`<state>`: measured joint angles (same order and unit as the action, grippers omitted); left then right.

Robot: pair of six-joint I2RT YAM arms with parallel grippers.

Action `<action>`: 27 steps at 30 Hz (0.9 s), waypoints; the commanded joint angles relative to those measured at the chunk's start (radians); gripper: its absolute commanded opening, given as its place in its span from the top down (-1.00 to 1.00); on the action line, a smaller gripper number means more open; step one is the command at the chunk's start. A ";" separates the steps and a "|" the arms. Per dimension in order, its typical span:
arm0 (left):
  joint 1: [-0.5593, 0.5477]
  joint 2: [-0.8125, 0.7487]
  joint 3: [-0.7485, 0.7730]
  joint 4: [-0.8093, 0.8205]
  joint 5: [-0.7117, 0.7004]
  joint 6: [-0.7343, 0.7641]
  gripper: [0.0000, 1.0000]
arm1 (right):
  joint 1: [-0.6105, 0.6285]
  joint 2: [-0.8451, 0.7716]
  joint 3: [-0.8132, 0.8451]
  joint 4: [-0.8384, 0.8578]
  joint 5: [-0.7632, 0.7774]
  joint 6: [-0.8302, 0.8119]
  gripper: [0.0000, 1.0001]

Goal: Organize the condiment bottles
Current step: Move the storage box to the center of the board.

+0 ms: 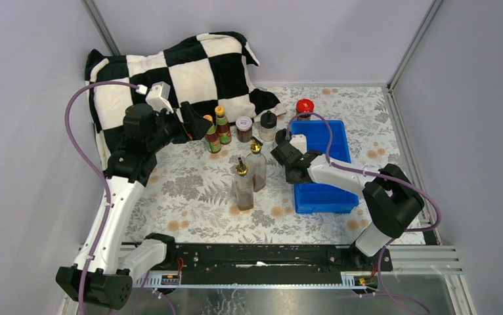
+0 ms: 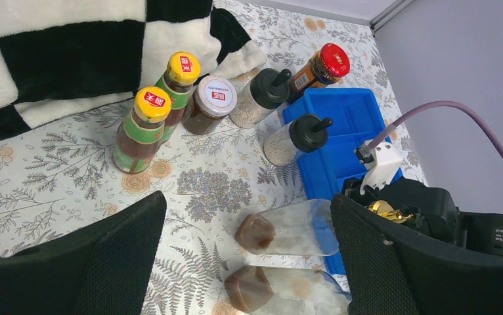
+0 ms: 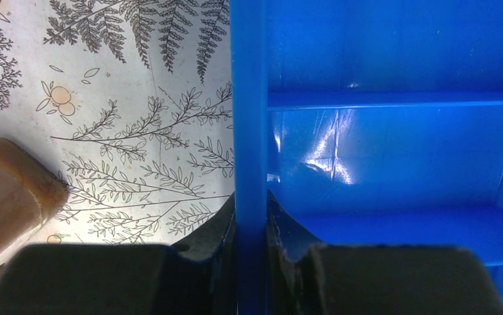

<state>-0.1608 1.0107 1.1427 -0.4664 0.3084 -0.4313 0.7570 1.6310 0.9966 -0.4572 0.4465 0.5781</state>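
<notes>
The right claw is clamped on the left wall of the blue tray, one finger inside and one outside. The left claw hangs with its jaws spread wide, holding nothing, well to the left of the tray above the flowered cloth.

All eight containers stand upright outside the one tray. Two tall bottles — clear, gold-spouted, with brown liquid low in each — stand close together just left of the tray's left wall. There are two shakers, clear with pale contents and black spouted caps. One is just beside the tray's left wall toward its far corner, the other a little further left. One red-lidded jar with orange-brown contents sits just behind the tray's far left corner. One white-lidded jar, dark inside, stands left of the shakers. Two sauce bottles — dark, green-labelled, orange-capped — stand side by side furthest left of the tray, right in front of one black-and-white checked pillow.
</notes>
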 commanded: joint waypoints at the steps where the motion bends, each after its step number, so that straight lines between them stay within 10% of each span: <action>1: 0.007 -0.004 -0.011 -0.005 -0.007 0.022 -0.97 | 0.010 0.024 0.012 0.031 0.002 0.025 0.69; 14: 0.008 -0.007 -0.011 -0.008 -0.010 0.028 -0.98 | 0.010 -0.141 0.072 -0.094 0.040 -0.026 -0.44; 27: 0.007 0.001 0.029 -0.067 -0.047 0.065 -0.97 | -0.277 -0.028 0.510 -0.141 -0.015 -0.303 -0.78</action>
<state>-0.1608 1.0126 1.1435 -0.4915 0.2955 -0.4053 0.5892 1.5345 1.3895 -0.5900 0.4683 0.3912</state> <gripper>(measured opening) 0.987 0.878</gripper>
